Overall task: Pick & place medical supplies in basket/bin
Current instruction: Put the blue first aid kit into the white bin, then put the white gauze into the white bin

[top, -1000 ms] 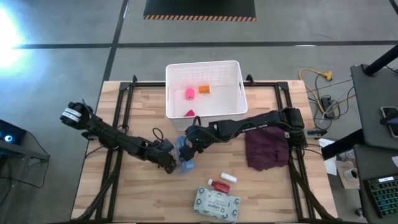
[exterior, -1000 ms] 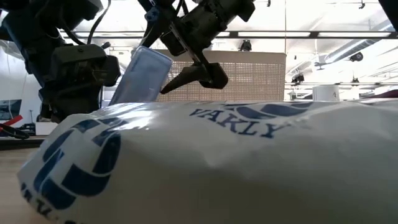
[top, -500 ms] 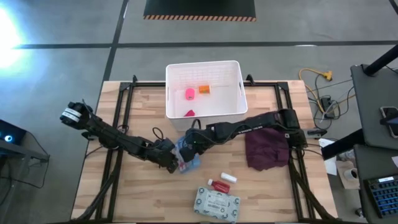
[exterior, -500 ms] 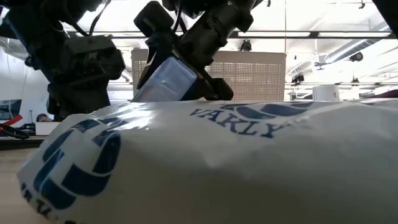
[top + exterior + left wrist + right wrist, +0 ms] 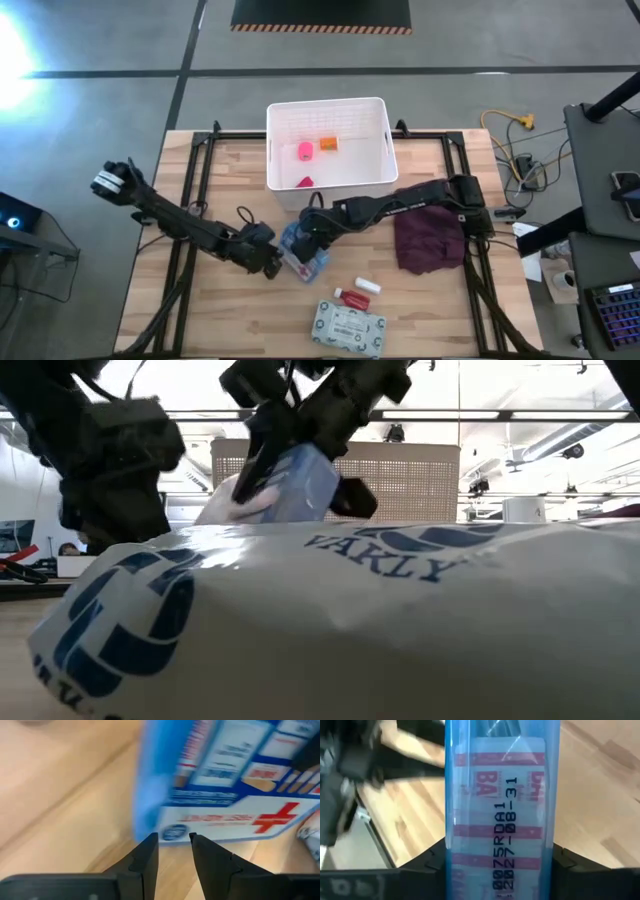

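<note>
The blue-white pouch with a red cross [image 5: 312,260] is near the table's middle, just in front of the white lattice bin [image 5: 380,175]. My right gripper [image 5: 306,243] is shut on it. My left gripper [image 5: 270,266] is just left of the pouch [image 5: 235,780], its fingers a little apart and empty. A pink roll [image 5: 305,150], an orange piece [image 5: 329,144] and a red piece [image 5: 306,182] lie in the bin. The red-white tube [image 5: 350,298], the white bottle [image 5: 367,287] and the pale green wipes pack [image 5: 348,325] lie on the table near its front edge. My right gripper [image 5: 500,865] pinches the pouch between its two fingers [image 5: 432,865], one on each broad face, so its narrow printed edge [image 5: 457,855] faces the wrist camera. The fingers slant down from the table's right. The pouch [image 5: 300,485] stands tilted. The wipes pack hides its lower end.
A maroon cloth [image 5: 430,238] lies at the table's right. The wipes pack [image 5: 380,620] fills the front of the low view. The two arms meet close together at the pouch. Bare wood shows at the table's left and front left.
My right gripper has come down on the pouch and shut on it. The pouch, which leaned up at my left gripper, has turned and tipped toward the table's right in the right gripper's hold. My left gripper has drawn back a little toward the table's left.
</note>
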Robot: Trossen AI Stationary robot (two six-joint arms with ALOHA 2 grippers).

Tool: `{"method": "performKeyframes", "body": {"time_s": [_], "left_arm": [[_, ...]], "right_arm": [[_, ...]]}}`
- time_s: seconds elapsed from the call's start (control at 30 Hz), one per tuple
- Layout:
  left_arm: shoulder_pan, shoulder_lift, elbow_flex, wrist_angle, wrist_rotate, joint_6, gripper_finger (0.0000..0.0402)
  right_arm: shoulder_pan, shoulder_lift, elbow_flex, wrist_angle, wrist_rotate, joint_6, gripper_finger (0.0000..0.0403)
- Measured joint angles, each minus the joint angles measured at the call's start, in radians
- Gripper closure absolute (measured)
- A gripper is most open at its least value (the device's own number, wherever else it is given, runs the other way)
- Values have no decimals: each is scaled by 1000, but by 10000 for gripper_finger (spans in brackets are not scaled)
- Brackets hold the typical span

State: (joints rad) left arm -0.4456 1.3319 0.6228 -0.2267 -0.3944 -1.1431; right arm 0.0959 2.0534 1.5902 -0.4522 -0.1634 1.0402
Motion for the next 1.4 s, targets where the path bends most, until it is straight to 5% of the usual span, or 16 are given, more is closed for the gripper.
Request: {"method": "performKeyframes", "body": {"time_s": [0.27,0.47,0.7,0.83,1.03,1.3,1.4], "left_arm": [[-124,-209,1,-201,-250,-206,299],[-139,-317,0,-294,-320,-250,299],[-138,-340,0,-271,-378,-229,299],[-139,-338,0,-248,-392,-228,299],[-139,-339,0,-241,-392,-230,299],[-139,-339,-1,-236,-369,-250,299],[-139,-338,-1,-237,-365,-249,299]], "right_arm": [[4,-130,1,-128,-8,-96,248],[-11,-331,1,-82,-7,-120,246],[-152,-503,4,-32,295,-138,246],[-346,-472,4,-41,223,-156,246],[-513,-297,1,-38,-49,-161,221],[-538,-188,107,-87,-46,-227,135],[-522,-209,171,-214,41,-295,109]]}}
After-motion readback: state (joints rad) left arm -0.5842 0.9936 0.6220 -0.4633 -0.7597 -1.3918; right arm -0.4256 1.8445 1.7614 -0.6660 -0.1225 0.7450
